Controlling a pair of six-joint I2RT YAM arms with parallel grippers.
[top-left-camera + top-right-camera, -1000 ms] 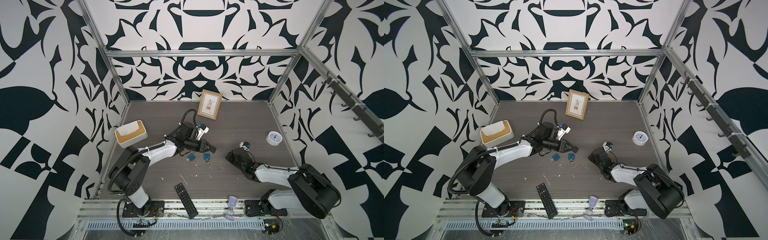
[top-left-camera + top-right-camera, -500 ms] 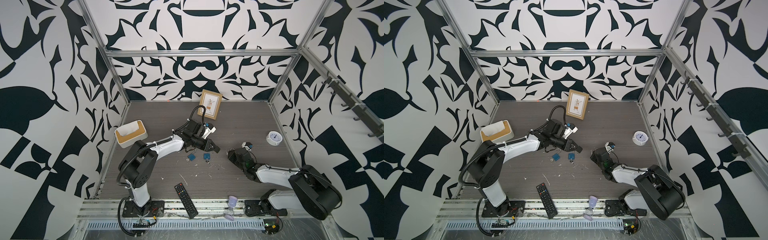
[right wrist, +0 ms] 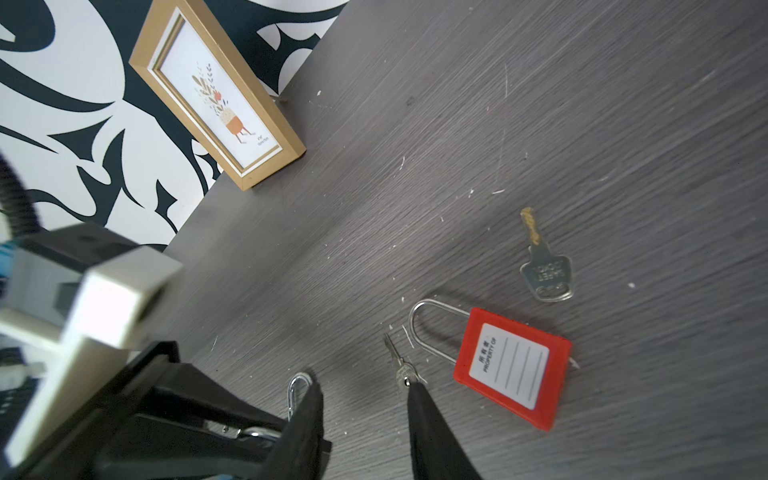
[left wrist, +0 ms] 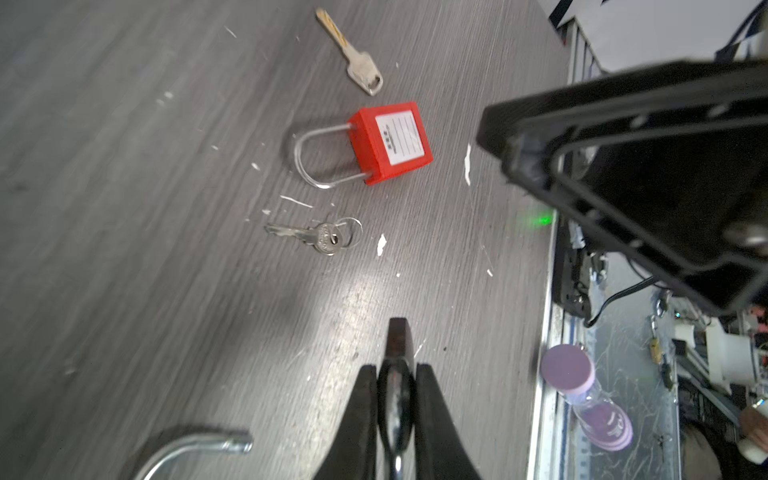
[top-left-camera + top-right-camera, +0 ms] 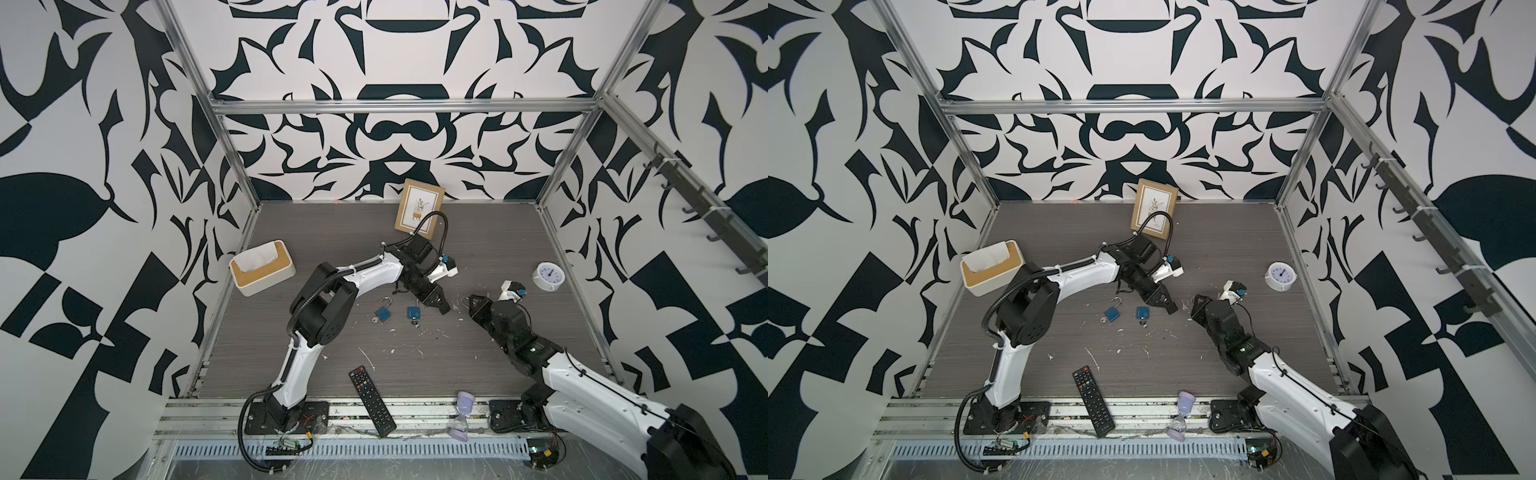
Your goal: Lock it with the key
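Looking at both top views, you see the left gripper and right gripper almost tip to tip over the table. Two padlocks, blue in these views, lie just left of them: the open padlock, shackle swung up, and the second padlock beside it, both clear of the arms.

Your left gripper is clenched on a small metal piece, the held key, judging by its looped head in the right wrist view. Your right gripper is released, jaws apart with nothing between; one fingertip is at the head of the ring key, touching or just above, you cannot tell.

Each wrist view shows one red padlock flat on the table, both shackle legs meeting the body; you cannot tell whether it is one of the two above. Near it you count two loose keys, the ring key and the brass key; one bare shackle end shows in the left wrist view.

Around the work you have one frame against the back wall, one tissue box far left, one clock far right, and one remote and one hourglass at the front edge; white flecks dot the table. In the right wrist view the left gripper's tip crowds just beside the right gripper's finger.
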